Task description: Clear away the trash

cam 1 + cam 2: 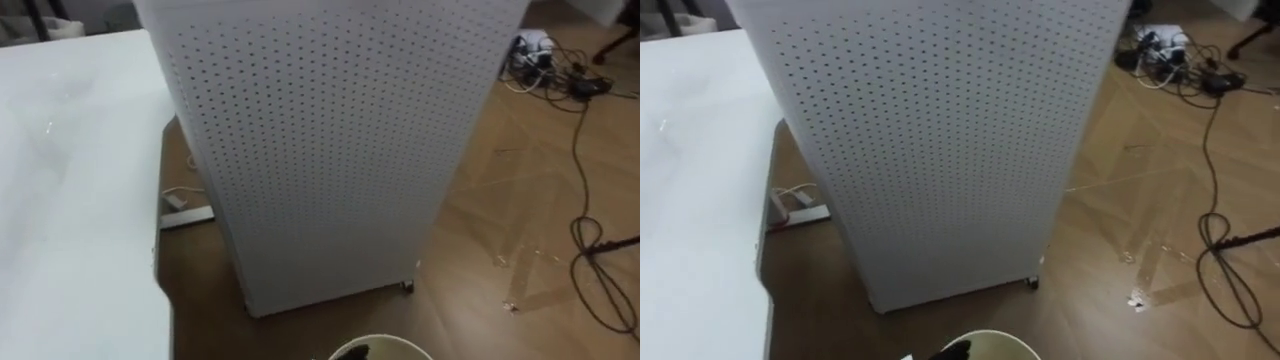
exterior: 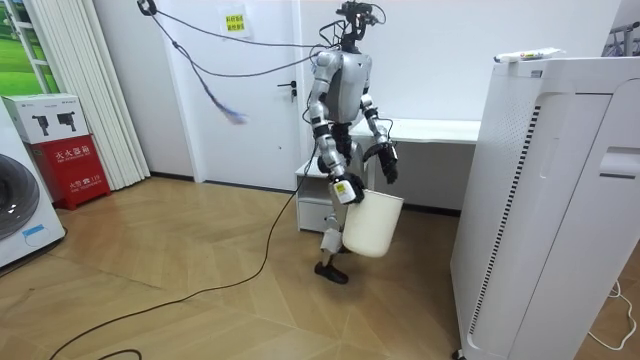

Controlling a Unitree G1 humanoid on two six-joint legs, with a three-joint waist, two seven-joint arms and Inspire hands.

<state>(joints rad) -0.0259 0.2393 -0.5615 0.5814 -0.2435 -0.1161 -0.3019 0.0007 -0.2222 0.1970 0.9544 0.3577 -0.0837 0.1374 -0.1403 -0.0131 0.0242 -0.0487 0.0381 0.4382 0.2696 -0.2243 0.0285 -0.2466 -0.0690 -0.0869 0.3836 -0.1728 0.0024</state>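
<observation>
In the room view I stand between a white table (image 2: pixel 440 130) and a tall white cabinet (image 2: pixel 545 200), facing the cabinet. A white bucket (image 2: pixel 371 224) hangs at my thigh. My right hand (image 2: pixel 345 189) is curled on its rim. My left hand (image 2: pixel 386 165) hangs dark just above the bucket's far rim. The bucket's rim (image 1: pixel 382 346) peeks in at the bottom edge of the eye views, with something dark (image 1: pixel 356 353) at its left side. Small pale scraps (image 1: pixel 511 306) lie on the wooden floor to the right of the cabinet.
The perforated cabinet (image 1: pixel 330 150) stands close in front of me on small feet. The table top (image 1: pixel 70 200) runs along my left. Black cables (image 1: pixel 595 250) and a power strip (image 1: pixel 535 50) lie on the floor at the right.
</observation>
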